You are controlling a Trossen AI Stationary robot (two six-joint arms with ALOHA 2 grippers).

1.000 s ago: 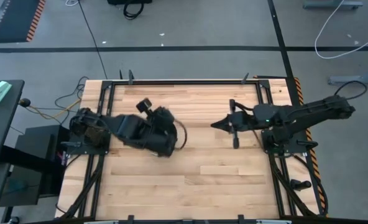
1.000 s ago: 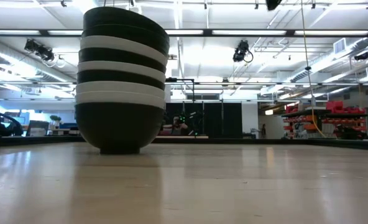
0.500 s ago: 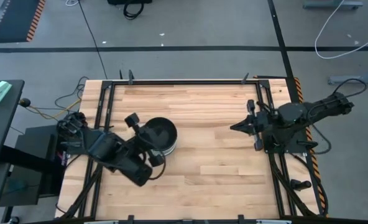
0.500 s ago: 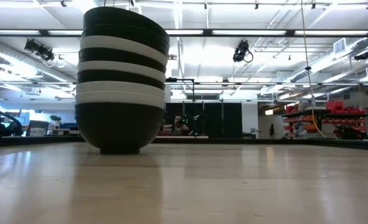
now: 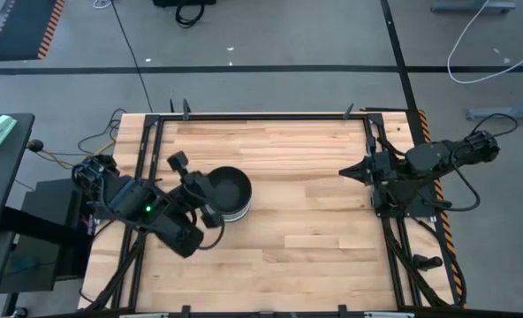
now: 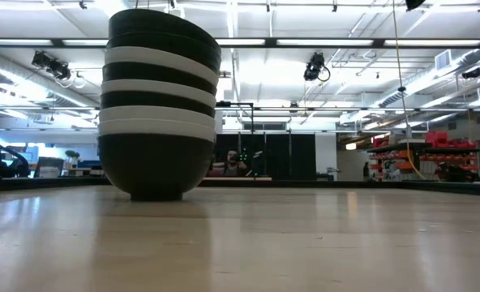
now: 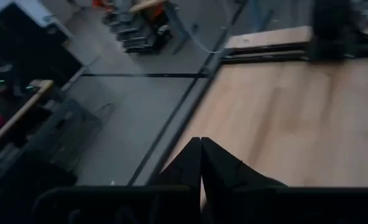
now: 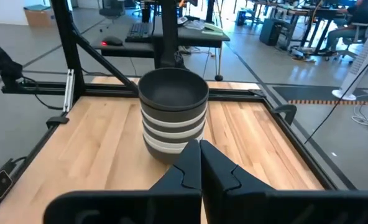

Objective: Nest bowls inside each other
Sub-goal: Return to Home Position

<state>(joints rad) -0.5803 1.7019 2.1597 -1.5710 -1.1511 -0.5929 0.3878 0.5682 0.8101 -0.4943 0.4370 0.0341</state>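
The bowls (image 5: 227,191) stand nested in one stack left of the table's middle. In the low view the bowl stack (image 6: 159,105) is upright, with a black bowl at the bottom resting by its foot on the wood, white and black rims above it, and a black bowl on top. My left arm (image 5: 147,209) lies left of the stack, and its gripper (image 7: 201,149) is shut and empty. My right gripper (image 5: 344,170) is shut and empty near the right edge, pointing toward the stack (image 8: 173,112).
The black frame rails (image 5: 378,168) run along the table's sides. Bare wood (image 5: 297,230) lies between the stack and the right arm. Cables (image 5: 85,146) trail off the left side. Beyond the table there are workshop desks and a person (image 8: 352,15).
My left arm has drawn back from above the bowl stack toward the table's left and near side, so the stack's black top bowl now shows. My right arm has pulled back toward the right edge. The stack has stayed where it was.
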